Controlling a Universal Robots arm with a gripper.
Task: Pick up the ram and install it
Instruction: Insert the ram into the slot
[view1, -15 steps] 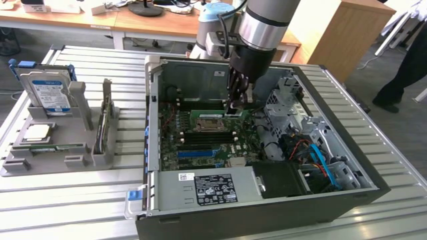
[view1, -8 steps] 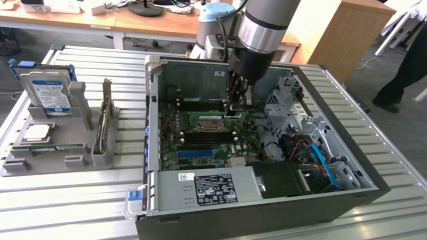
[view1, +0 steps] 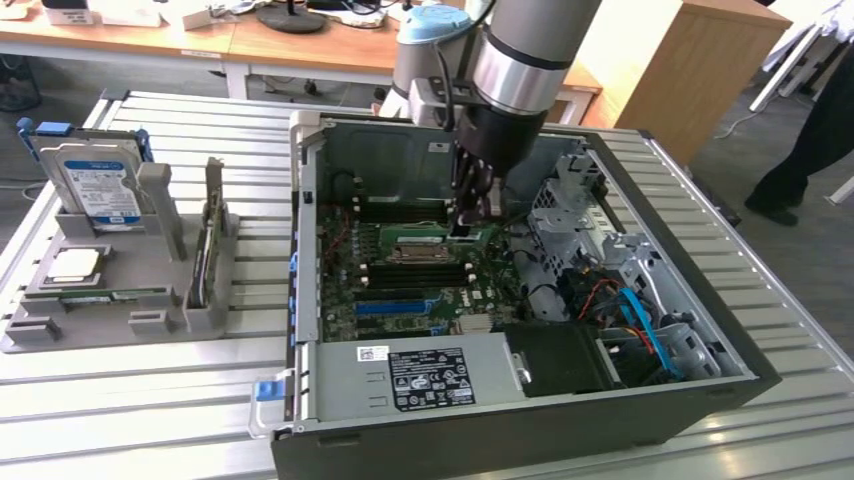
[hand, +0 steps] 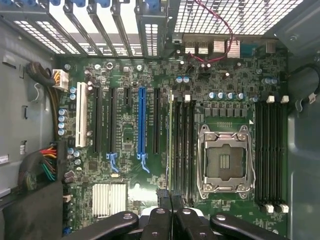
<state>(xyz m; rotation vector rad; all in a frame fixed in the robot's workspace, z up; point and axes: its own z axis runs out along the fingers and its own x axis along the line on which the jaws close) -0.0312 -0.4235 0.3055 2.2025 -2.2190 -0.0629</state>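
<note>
Your gripper (hand: 171, 216) is clenched on the ram (hand: 170, 145); you see the stick edge-on in the wrist view, running along the slots (hand: 183, 150) just beside the socket (hand: 223, 161); you cannot tell whether it touches a slot. In the exterior view the gripper (view1: 470, 215) reaches down into the open case (view1: 561, 440), over the board (view1: 354, 275); the tray (view1: 80, 335) with the drive (view1: 91, 185) sits well apart, at the exterior view's left.
</note>
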